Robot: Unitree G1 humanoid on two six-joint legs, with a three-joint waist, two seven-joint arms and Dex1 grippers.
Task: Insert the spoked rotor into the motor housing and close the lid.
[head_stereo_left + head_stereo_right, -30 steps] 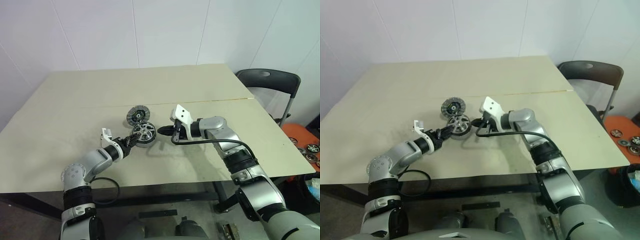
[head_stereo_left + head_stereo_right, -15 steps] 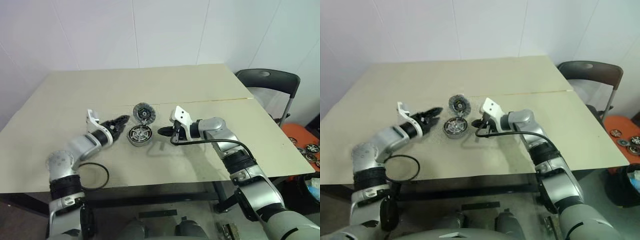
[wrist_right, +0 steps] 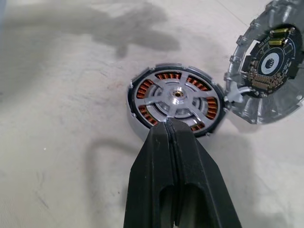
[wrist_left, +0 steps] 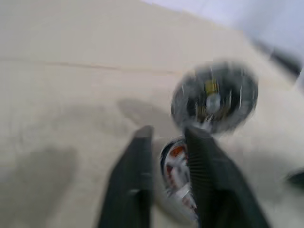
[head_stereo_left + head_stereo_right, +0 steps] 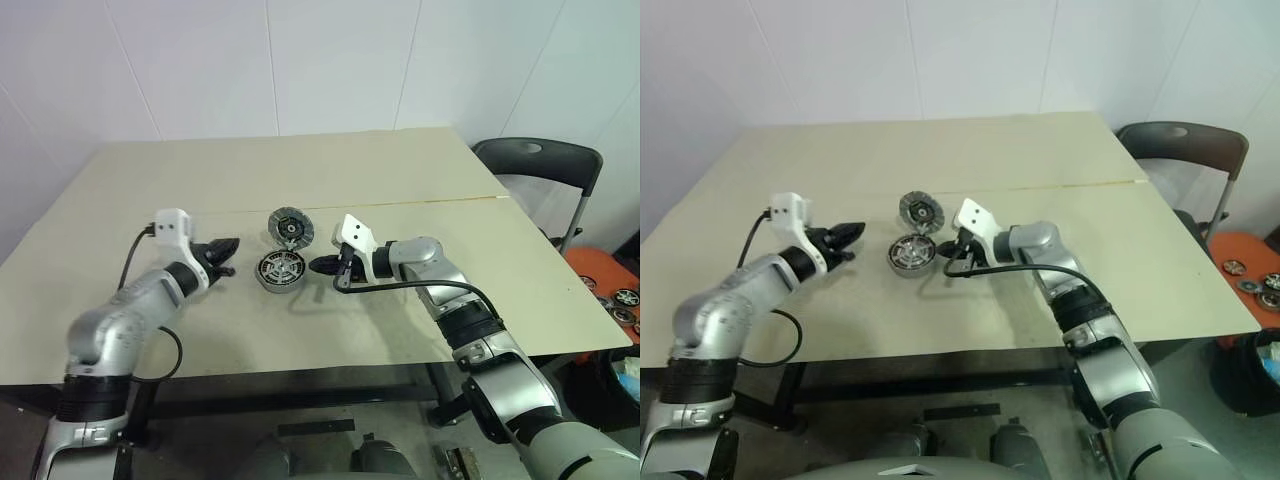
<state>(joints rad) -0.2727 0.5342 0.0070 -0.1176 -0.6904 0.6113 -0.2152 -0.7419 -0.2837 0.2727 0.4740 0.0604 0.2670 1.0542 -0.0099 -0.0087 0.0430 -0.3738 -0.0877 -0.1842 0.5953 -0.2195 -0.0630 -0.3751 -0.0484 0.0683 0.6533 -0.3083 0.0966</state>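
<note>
rotor (image 3: pixel 176 97) seated in housing (image 3: pixel 134 105); lid (image 3: pixel 268 66) propped at 2 o'clock could slip. right jaws shut, empty; left jaws slightly apart, empty.

Right gripper (image 3: pixel 170 124) closed, tips at the housing (image 3: pixel 176 99) rim at 6 o'clock. Rotor (image 3: pixel 175 99) seated inside, coppery windings visible between spokes. Lid (image 3: pixel 269 66) tilted at housing's 2 o'clock, touching its edge, dark centre facing up.
</note>
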